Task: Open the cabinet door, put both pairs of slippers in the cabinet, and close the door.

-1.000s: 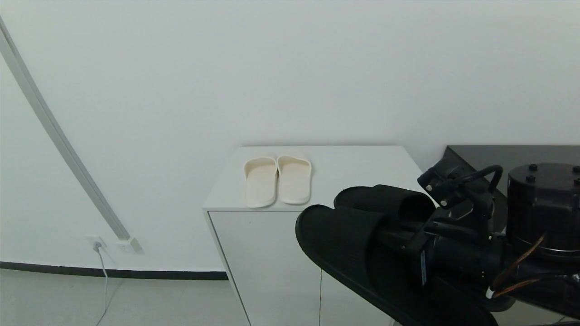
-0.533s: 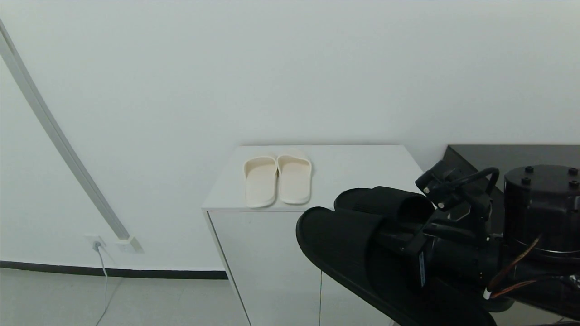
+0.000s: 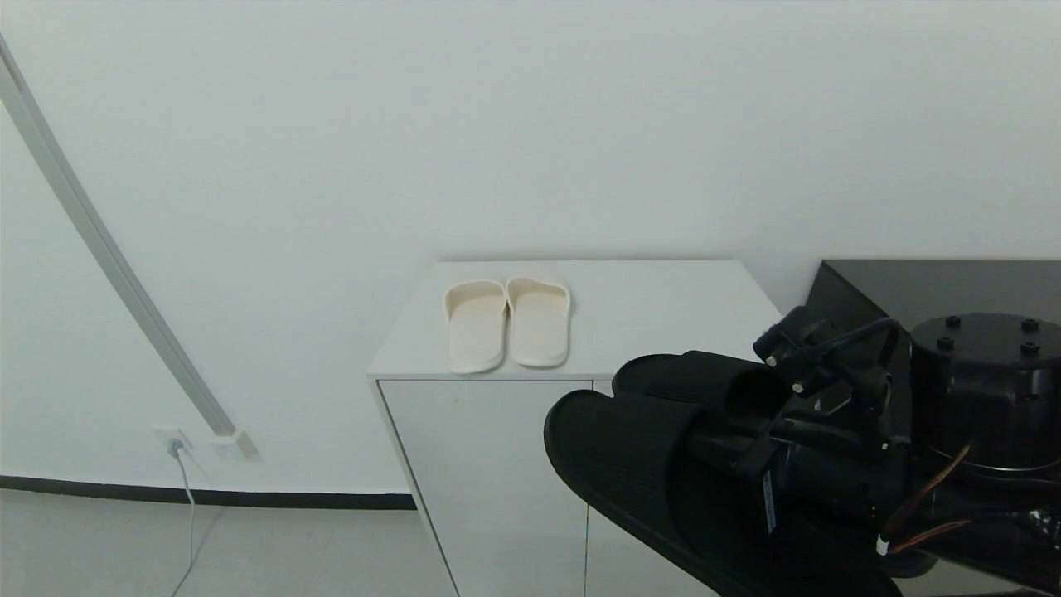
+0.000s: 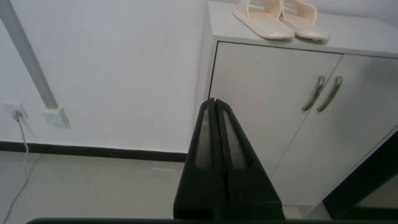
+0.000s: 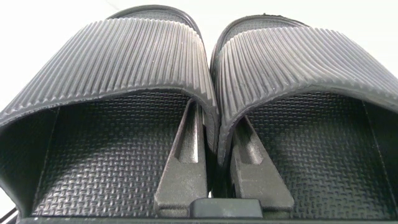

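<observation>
A pair of cream slippers [image 3: 507, 322] lies side by side on top of the white cabinet [image 3: 663, 298], near its left front edge. They also appear in the left wrist view as cream slippers [image 4: 281, 15]. The cabinet doors [image 4: 280, 106] are closed, with two metal handles [image 4: 323, 93] side by side. My right gripper [image 3: 723, 444] holds a pair of black slippers [image 3: 638, 448] in the air in front of the cabinet's right half. Its fingers [image 5: 185, 163] sit one inside each black slipper [image 5: 143, 68], pinching the inner walls together. My left gripper [image 4: 214, 146] is shut on nothing, low before the cabinet's left door.
A black table [image 3: 937, 286] stands right of the cabinet against the white wall. A slanted grey conduit [image 3: 108, 249] runs down the wall to an outlet [image 3: 174, 439] with a cable. Bare floor [image 3: 207, 547] lies left of the cabinet.
The whole head picture has shifted slightly, so the camera moved. My right arm with the black slippers has sunk a little in front of the cabinet.
</observation>
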